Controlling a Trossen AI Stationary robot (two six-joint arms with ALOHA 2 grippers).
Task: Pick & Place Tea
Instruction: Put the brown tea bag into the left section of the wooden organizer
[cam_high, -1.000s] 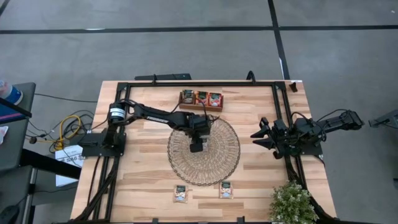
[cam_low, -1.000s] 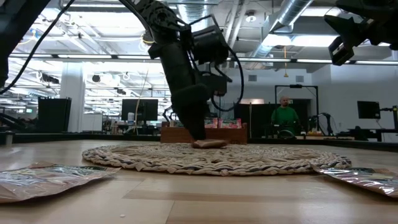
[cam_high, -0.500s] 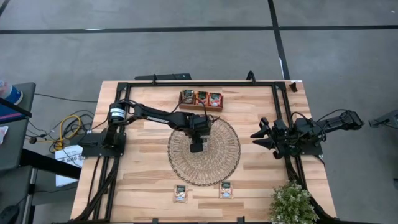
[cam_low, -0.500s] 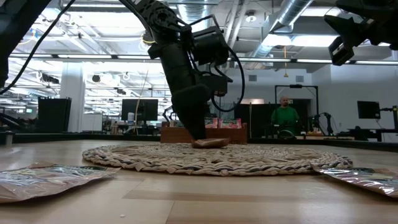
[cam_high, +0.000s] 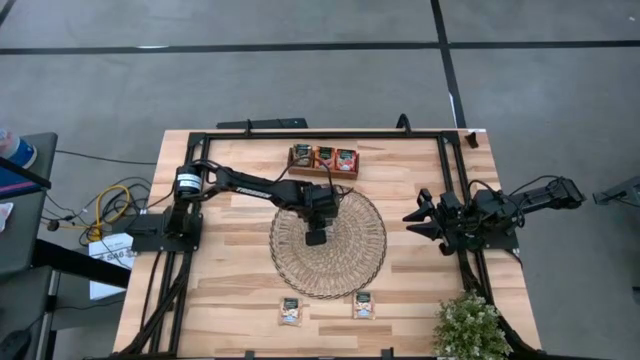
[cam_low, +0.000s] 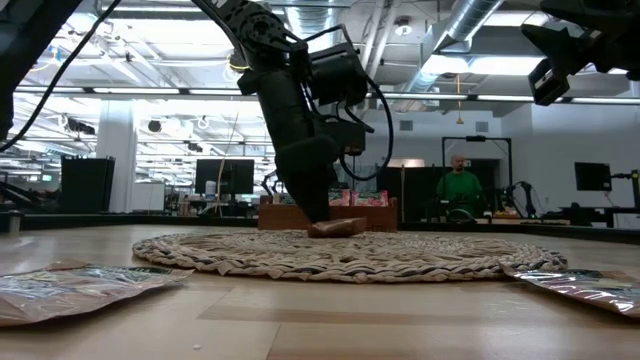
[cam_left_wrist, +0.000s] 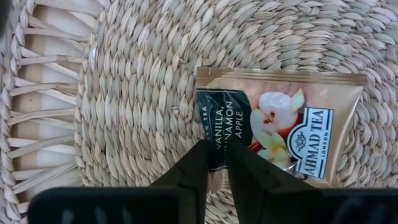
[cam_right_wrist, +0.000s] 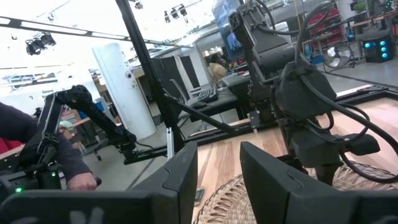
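While your left pincer (cam_left_wrist: 214, 152) is clenched on one edge of the beige tea sachet (cam_left_wrist: 283, 127) at the woven mat's (cam_high: 350, 262) centre, watch the lift: that thin edge grip could slip. Your right pincer (cam_right_wrist: 217, 165) waits part-open at the desk's (cam_high: 230, 270) right side.

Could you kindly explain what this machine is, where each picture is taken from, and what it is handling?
These are two robot arms at a wooden table. One picture looks straight down, one looks level across the tabletop, and one camera rides on each wrist. The left gripper is down on the round woven mat, its fingers pinched on the edge of a beige tea sachet. The right gripper waits at the table's right side, fingers apart, holding nothing. Two more sachets lie near the front edge, a wooden tray with sachets sits at the back, and a small plant stands at the corner.
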